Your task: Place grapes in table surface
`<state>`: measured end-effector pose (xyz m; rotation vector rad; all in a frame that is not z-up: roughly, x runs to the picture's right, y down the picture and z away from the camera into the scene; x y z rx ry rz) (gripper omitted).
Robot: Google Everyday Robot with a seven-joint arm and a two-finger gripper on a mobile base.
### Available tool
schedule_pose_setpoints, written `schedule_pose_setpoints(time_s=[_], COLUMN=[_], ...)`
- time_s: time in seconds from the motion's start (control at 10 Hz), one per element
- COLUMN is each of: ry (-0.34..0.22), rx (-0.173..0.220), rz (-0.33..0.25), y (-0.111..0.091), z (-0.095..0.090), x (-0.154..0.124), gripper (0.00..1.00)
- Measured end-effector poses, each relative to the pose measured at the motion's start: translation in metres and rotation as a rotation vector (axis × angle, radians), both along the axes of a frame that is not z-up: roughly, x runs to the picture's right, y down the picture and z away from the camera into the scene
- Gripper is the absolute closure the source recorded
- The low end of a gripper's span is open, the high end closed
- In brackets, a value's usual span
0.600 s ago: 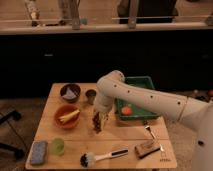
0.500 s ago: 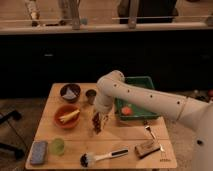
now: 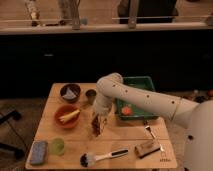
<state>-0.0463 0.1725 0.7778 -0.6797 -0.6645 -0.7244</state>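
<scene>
Where the white arm (image 3: pixel 159 101) bends down over the middle of the table (image 3: pixel 125 138), the pincer (image 3: pixel 96 126) hangs down; I cannot tell how far open it is. A dark clump, seemingly the grapes (image 3: pixel 94 133), sits at its tip, well above the table. An orange bowl (image 3: pixel 66 116) lies just beside it, a green bin (image 3: pixel 138 81) behind the arm, and a brush (image 3: pixel 103 157) nearer the table's front edge.

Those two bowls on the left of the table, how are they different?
The orange bowl is larger and nearer the front; the dark bowl is smaller and sits behind it. The orange bowl holds something yellow, the dark bowl something pale. Both stand upright on the table; the gripper hangs just beside the orange bowl.
</scene>
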Motion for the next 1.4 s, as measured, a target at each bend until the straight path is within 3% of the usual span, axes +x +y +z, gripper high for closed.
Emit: schedule_pose_setpoints(time_s=[0.2,0.8,0.9,1.4], ry=[-0.008,-0.027,-0.028,-0.041], rx=[-0.018,-0.041,-0.033,0.015], rz=[0.003,0.027,0.031,0.042], y=[0.004,0.013,0.014,0.009], z=[0.004,0.004,0.002,0.0], x=[0.001,0.015,0.018,0.022], gripper=[0.86,0.26,0.21,0.2])
